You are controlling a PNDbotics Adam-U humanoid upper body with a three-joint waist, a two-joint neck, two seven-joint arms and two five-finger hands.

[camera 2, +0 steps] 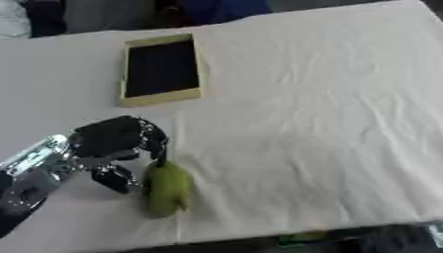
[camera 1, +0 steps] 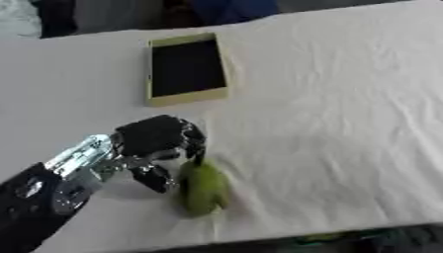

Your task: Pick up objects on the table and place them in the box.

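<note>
Your left hand (camera 1: 155, 141) is down at the near-left of the table, black fingers curled over with the thumb hooked below, sitting just beside the green pear-shaped fruit with a dark stem (camera 1: 204, 185). The fingertips reach the fruit's top, away from the stem end; the thumb sits against or right next to its left flank. Can't tell from either eye view whether you have real contact all round, so I read it as fingers closing on the fruit, not yet a confirmed hold. The fruit lies on its side on the white wrinkled cloth covering the table (camera 1: 329, 128), stem pointing toward you and to the right, close to the near edge. It isn't lifted.

My read on why the hand comes in from the left and slightly above: that side is clear, and it puts the thumb opposite the fingers across the fruit.

Your right hand shows in neither view.

The shallow rectangular box with tan cardboard walls and a dark inside (camera 1: 186, 69) sits at the far side, well apart from the fruit, long axis running away from you, open top facing up. Nothing visible inside it; the floor reads as uniformly dark, so a dark item there would be hard to see.

Judgement: placing is all still ahead. A round, smooth fruit could roll toward the near edge if the fingers nudge it before closing.
</note>
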